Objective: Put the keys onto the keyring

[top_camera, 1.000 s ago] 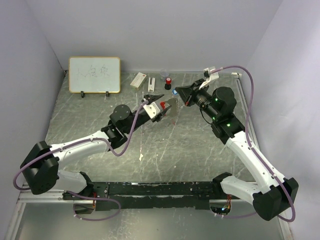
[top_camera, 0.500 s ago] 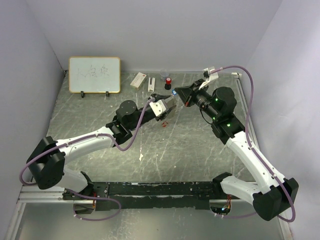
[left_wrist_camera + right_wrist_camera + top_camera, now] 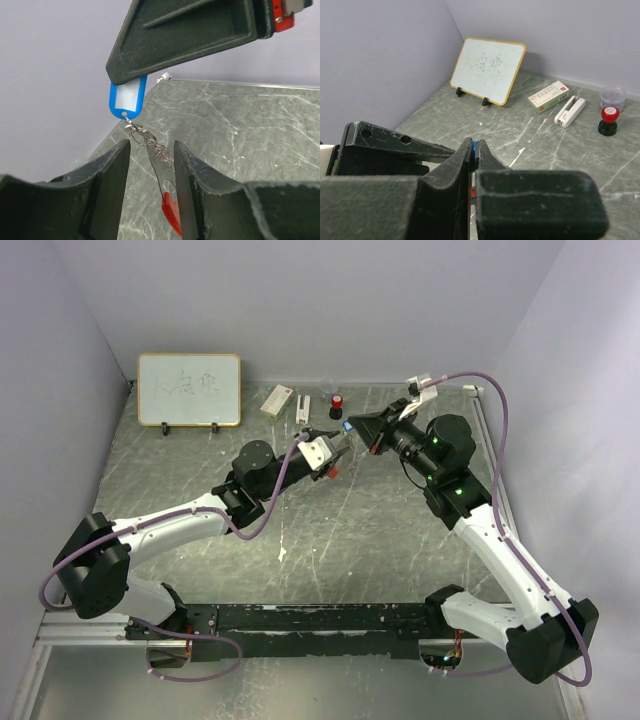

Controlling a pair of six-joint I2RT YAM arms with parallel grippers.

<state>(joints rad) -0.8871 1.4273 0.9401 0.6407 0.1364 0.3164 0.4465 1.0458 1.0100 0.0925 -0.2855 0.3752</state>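
My right gripper [image 3: 352,423] is shut on the blue tag of the keyring [image 3: 127,99], held above the table; a sliver of that blue tag [image 3: 474,147] shows between its fingers. A short chain and the thin metal keyring [image 3: 156,170] hang from the blue tag. A red piece [image 3: 171,214] dangles at the ring's lower end; I cannot tell whether it is the red key or the strap. My left gripper [image 3: 151,150] stands open with the ring hanging between its fingers, the red piece close against the right-hand one. From above, the left gripper [image 3: 335,458] sits just below-left of the right gripper's tip.
At the back stand a whiteboard [image 3: 189,389], a white box [image 3: 277,400], a white stapler [image 3: 302,408], a small red-and-black bottle [image 3: 336,406] and a clear cup [image 3: 613,93]. Grey walls close the table on three sides.
My left gripper has moved forward and right to the hanging ring, and its jaws have narrowed around it. The right arm has not moved.
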